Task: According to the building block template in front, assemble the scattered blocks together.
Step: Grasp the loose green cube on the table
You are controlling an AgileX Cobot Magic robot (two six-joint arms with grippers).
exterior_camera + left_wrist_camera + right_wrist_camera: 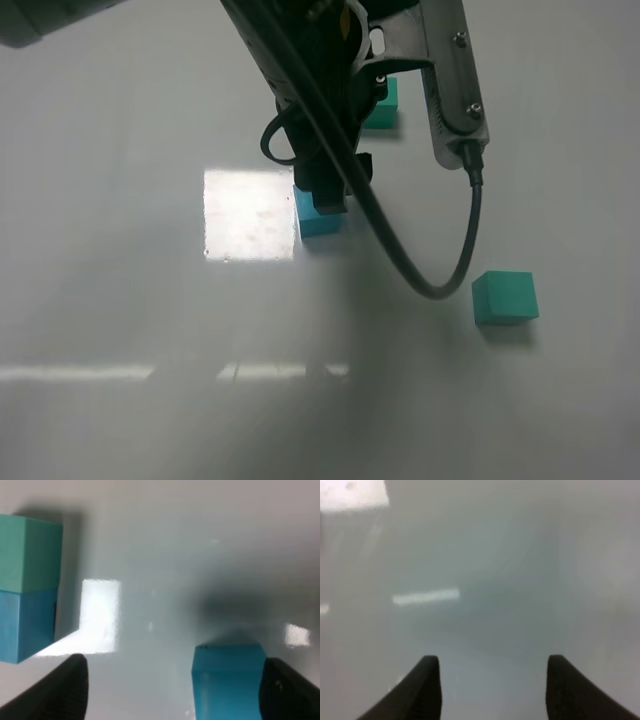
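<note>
A cyan-blue cube (320, 220) sits on the white table, and my left gripper (322, 203) hangs right over it. In the left wrist view the blue cube (227, 682) lies between the wide-open fingers, close to one finger (290, 695) and far from the other (55, 695). The teal-green cube (505, 297) sits alone to the right on the table. The template, a green and blue pair joined as a bar (27, 580), stands behind; in the high view only its green end (383, 105) shows past the arm. My right gripper (490, 690) is open and empty over bare table.
The left arm's black cable (440, 285) loops down between the blue and green cubes. A bright light reflection (250, 213) lies on the table left of the blue cube.
</note>
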